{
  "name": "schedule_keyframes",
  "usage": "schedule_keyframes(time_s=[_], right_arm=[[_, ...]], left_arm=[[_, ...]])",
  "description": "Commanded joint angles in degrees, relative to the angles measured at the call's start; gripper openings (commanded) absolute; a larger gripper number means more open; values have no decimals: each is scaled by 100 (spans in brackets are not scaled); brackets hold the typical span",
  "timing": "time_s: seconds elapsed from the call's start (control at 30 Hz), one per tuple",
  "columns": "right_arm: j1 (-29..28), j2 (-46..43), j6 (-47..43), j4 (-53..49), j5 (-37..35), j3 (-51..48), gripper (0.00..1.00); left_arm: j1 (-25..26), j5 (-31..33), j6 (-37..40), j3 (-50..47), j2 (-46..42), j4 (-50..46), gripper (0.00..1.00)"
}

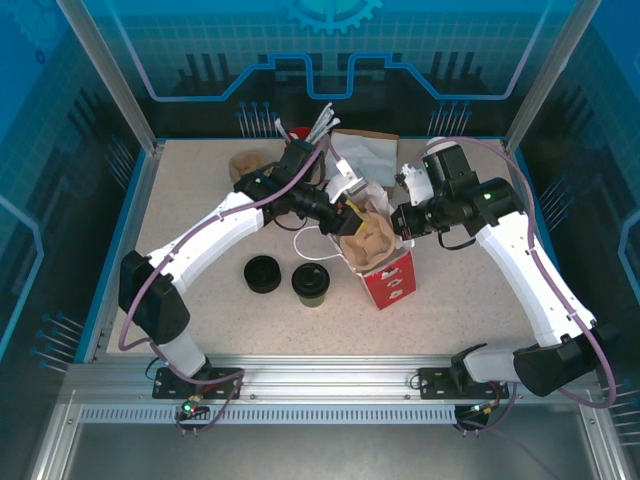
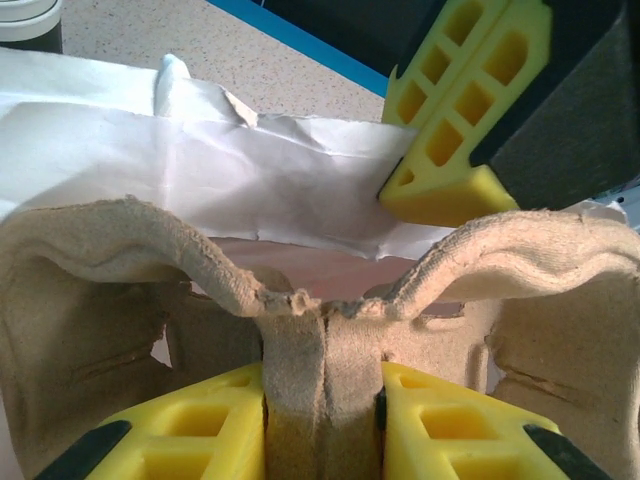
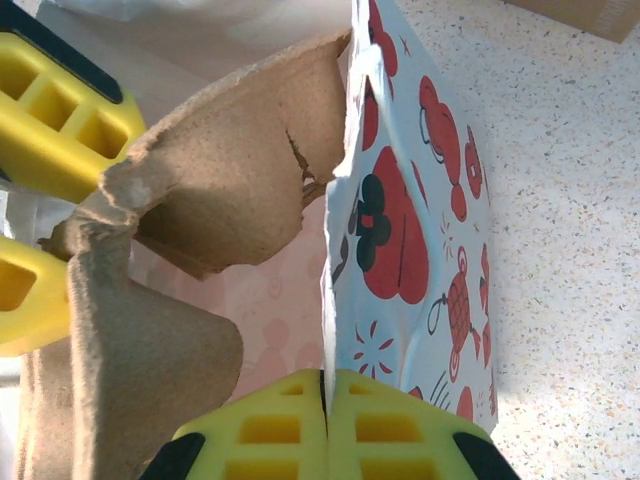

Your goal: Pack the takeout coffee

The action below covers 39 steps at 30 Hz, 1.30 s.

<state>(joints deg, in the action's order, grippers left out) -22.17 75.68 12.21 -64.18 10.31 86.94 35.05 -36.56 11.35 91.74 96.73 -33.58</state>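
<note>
Coffee [image 1: 310,284] stands upright on the table [image 1: 470,300], toward the front edge and left of centre, lid on and apart from both arms. A squat black piece [image 1: 263,273] sits just beside it on the left.

Right of the cup and further back, the left gripper [image 2: 322,410] is clenched on the central ridge of a pulp carrier [image 1: 365,240]. It holds the carrier in the open mouth of the red-and-white bag [image 1: 390,282], which stands near the middle of the table. The carrier's wells flare out to either side of the pinched ridge and rise above the bag's rim.

On the far side of the bag, the right gripper [image 3: 325,400] is clamped on the bag's upper edge. The printed wall runs straight between its closed fingers, apparently to keep the mouth spread and the bag steady.

The step in hand looks like seating the carrier in the bag; the coffee is not yet packed. The next move likely calls for easing the carrier down until it sits level inside, with the right grip keeping the thin wall from folding in. The left gripper would then let go and reach toward the front edge for the cup. The cup would need to be gripped by its sides, kept upright and lowered into a well.
</note>
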Motion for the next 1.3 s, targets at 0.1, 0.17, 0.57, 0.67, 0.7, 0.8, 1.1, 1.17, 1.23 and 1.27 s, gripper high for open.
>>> schedule_keyframes(time_s=[0.1, 0.17, 0.57, 0.67, 0.7, 0.8, 1.1, 1.17, 1.23, 1.27], right_arm=[[64, -134, 218, 173, 401, -118, 0], [65, -134, 285, 204, 413, -144, 0], [55, -205, 599, 379, 274, -364, 0], [55, -212, 576, 399, 224, -409, 0], [55, -213, 570, 413, 218, -427, 0], [53, -216, 539, 441, 199, -457, 0], [45, -264, 459, 494, 117, -546, 0], [48, -286, 449, 490, 46, -566, 0], [47, -304, 436, 479, -43, -579, 0], [46, -316, 423, 483, -85, -586, 0]], left_arm=[[109, 417, 387, 97, 243, -180, 29], [145, 490, 433, 128, 307, -249, 29], [390, 940, 705, 177, 638, -206, 29], [461, 925, 700, 173, 728, -67, 29], [484, 933, 721, 185, 753, -38, 29], [572, 968, 780, 255, 891, -8, 29], [676, 1218, 785, 397, 1215, 79, 31], [704, 1241, 803, 429, 1286, 51, 32], [721, 1266, 807, 496, 1354, 4, 32], [736, 1292, 830, 521, 1394, -20, 32]])
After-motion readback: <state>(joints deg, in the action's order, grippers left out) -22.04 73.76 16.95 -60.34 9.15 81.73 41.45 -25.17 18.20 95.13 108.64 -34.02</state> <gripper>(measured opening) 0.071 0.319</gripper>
